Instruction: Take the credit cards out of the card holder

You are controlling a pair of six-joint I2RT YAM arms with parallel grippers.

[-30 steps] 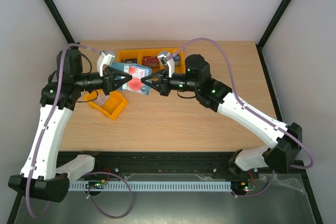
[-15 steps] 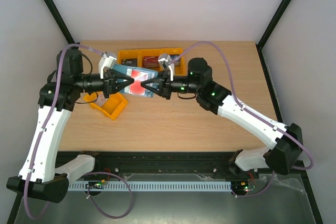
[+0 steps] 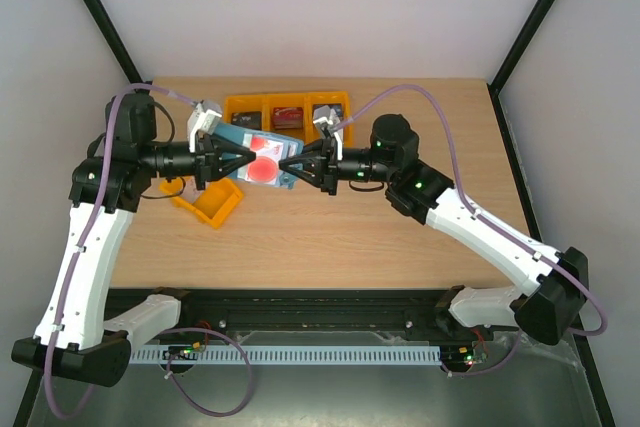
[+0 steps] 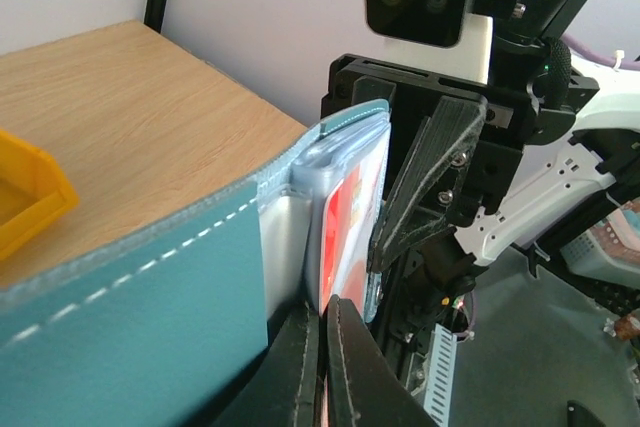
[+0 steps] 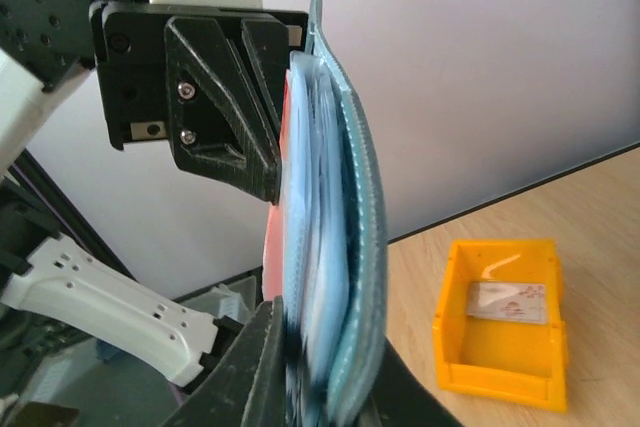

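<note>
The teal card holder (image 3: 240, 136) hangs open in the air between my two grippers, above the back left of the table. My right gripper (image 3: 287, 165) is shut on its edge: in the right wrist view its jaws stand either side of the holder's teal cover (image 5: 350, 197) and pale blue pockets. My left gripper (image 3: 247, 159) is shut on a white credit card with a red round mark (image 3: 266, 169), which sticks partly out of a pocket (image 4: 345, 217). A second pale credit card (image 5: 505, 299) lies in a small orange bin (image 5: 500, 367).
The loose orange bin (image 3: 207, 204) sits on the table under my left wrist. A row of orange bins (image 3: 285, 111) holding small items stands at the table's back edge, just behind the grippers. Black frame posts rise at both back corners.
The right arm has shifted a little to the right with the holder's edge. The left gripper has stayed on the card, and more of the red-marked card shows between the grippers.
</note>
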